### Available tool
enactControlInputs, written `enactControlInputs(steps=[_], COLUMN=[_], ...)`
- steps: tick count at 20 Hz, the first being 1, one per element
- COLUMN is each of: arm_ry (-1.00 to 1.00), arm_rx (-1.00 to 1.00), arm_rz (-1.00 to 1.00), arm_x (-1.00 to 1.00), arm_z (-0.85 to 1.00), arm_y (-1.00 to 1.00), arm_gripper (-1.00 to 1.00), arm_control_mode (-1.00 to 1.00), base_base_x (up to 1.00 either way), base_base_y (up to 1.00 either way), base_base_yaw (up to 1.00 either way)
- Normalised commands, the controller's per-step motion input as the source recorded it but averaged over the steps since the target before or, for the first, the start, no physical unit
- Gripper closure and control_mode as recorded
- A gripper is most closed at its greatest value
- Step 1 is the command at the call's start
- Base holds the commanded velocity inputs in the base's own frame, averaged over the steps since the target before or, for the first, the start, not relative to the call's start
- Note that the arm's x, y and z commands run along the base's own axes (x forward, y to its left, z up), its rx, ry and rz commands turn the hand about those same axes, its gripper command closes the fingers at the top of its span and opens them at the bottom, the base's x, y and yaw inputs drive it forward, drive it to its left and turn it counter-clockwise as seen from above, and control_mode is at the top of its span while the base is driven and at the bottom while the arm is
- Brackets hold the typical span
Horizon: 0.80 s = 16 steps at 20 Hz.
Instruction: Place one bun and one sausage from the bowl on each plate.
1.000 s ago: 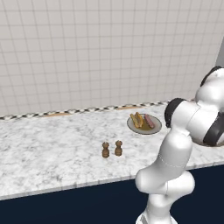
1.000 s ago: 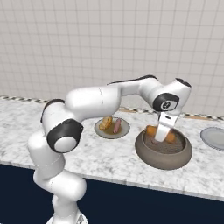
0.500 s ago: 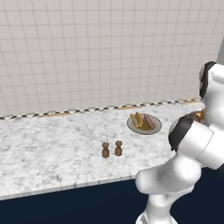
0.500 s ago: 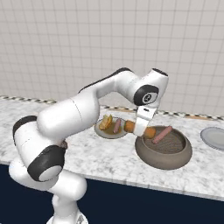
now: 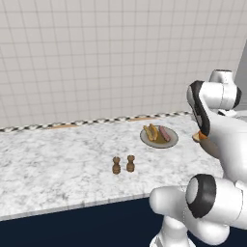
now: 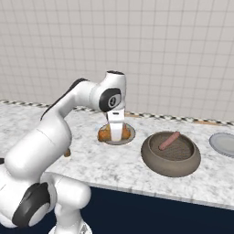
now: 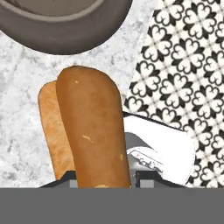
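The claw (image 6: pixel 116 133) is clenched on a bun (image 7: pixel 94 131), held above the grey-rimmed plate (image 6: pixel 128 134). The bowl (image 6: pixel 170 154), with one sausage (image 6: pixel 169 140) inside, is seen to its right; the pale plate (image 6: pixel 223 144) lies farther right.

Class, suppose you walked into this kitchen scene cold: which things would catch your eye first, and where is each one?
First, the long golden-brown bun clamped in the white arm's gripper, hanging over the grey-rimmed plate that already carries food. To its right on the marble counter stands the deep speckled grey-brown bowl with one reddish sausage leaning inside. A pale grey plate lies at the far right edge.
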Motion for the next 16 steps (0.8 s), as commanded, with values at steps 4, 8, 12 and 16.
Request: enactControlInputs(steps=[4,8,12,16], arm_ry=[-0.01,0.0,-0.03,-0.02], arm_rx=[-0.04,0.0,0.0,0.0], arm_rz=[0.52,0.33,0.23,0.17], arm_x=[-0.11,0.0,-0.01,0.0], arm_z=[0.01,0.18,0.07,0.11], arm_y=[0.73,0.2,0.19,0.09], arm_gripper=[1.0,1.0,1.0,1.0], arm_control_mode=[-1.0,-1.0,-1.0,-1.0], base_base_x=[0.0,0.0,0.0,0.0], base_base_y=[0.0,0.0,0.0,0.0], base_base_yaw=[0.0,0.0,0.0,0.0])
